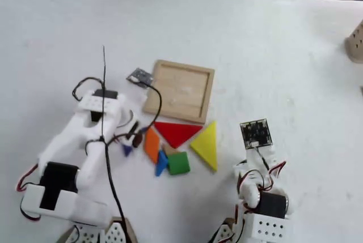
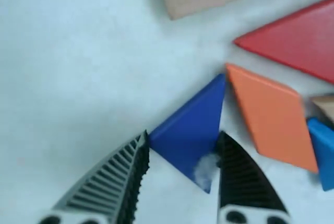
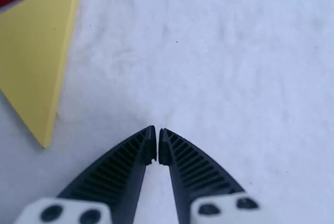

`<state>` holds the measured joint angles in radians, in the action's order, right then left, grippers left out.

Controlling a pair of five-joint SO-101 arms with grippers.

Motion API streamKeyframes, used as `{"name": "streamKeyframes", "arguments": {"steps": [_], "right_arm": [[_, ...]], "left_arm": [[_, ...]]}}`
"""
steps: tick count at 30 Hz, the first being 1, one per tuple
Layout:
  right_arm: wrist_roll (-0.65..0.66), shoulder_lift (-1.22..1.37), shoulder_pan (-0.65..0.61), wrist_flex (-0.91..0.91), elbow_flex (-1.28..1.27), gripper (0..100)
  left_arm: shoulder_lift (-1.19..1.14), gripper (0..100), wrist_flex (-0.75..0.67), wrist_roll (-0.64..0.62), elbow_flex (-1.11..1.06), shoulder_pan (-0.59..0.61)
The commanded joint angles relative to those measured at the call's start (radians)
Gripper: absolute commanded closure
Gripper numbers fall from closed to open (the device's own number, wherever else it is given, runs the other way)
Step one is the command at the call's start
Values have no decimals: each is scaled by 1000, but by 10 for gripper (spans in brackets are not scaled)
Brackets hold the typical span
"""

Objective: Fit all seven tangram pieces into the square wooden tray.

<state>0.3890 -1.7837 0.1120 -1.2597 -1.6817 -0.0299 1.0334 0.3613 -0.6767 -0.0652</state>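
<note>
Bright, even light; soft shadows

Your tray (image 1: 180, 90) is pale, bare-looking wood, matt. The blue triangle (image 2: 190, 130) and yellow triangle (image 3: 34, 62) are smooth and painted (a soft sheen at most). The table (image 3: 235, 51) is white, matt, faintly grainy. On the right gripper (image 3: 157, 145) the fingers (image 3: 193, 172) are ribbed black plastic.

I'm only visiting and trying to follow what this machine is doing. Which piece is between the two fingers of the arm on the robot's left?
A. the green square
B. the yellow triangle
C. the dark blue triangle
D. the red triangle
C: its own wrist camera shows the left gripper with the dark blue triangle between its fingers, touching both.
</note>
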Motion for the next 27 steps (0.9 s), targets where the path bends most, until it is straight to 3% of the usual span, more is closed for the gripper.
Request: {"name": "streamKeyframes", "arguments": {"steps": [1,13,27], "right_arm": [[14,-10,10,-2,-9,981],[14,-10,10,-2,-9,981],[14,-10,10,-2,-9,981]], "left_arm": [[4,864,14,37,-11,-30],[21,865,15,37,0,-24],[294,864,109,34,11,-24]]}}
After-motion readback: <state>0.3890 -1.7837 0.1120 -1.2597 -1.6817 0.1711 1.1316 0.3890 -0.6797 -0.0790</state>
